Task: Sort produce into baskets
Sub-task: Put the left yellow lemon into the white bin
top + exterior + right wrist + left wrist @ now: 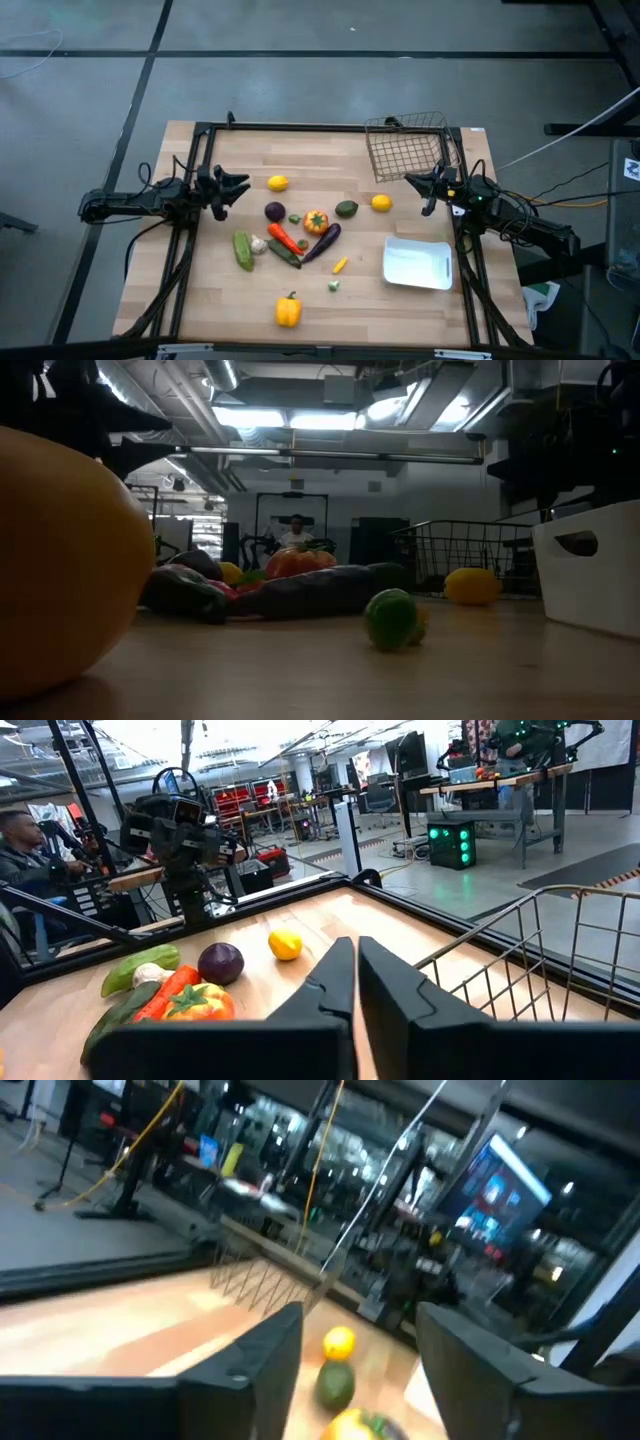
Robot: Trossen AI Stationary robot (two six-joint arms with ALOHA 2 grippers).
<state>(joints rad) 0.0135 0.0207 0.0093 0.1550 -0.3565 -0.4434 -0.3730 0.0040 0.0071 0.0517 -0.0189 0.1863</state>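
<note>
The vegetables [300,235] lie heaped mid-counter [200,300], none in the wire basket [408,148] at 1 o'clock or the white tray [418,263] at 4 o'clock. The left claw [238,190] hangs spread at 9 o'clock; the right claw [420,190] is pressed together, empty, beside the basket.

In the low view the yellow pepper [55,560] is cut off by the picture's edge and blurred. Behind the pepper, the produce pile [270,585] overlaps, hiding lower pieces. The white tray [590,565] is cropped too.
</note>
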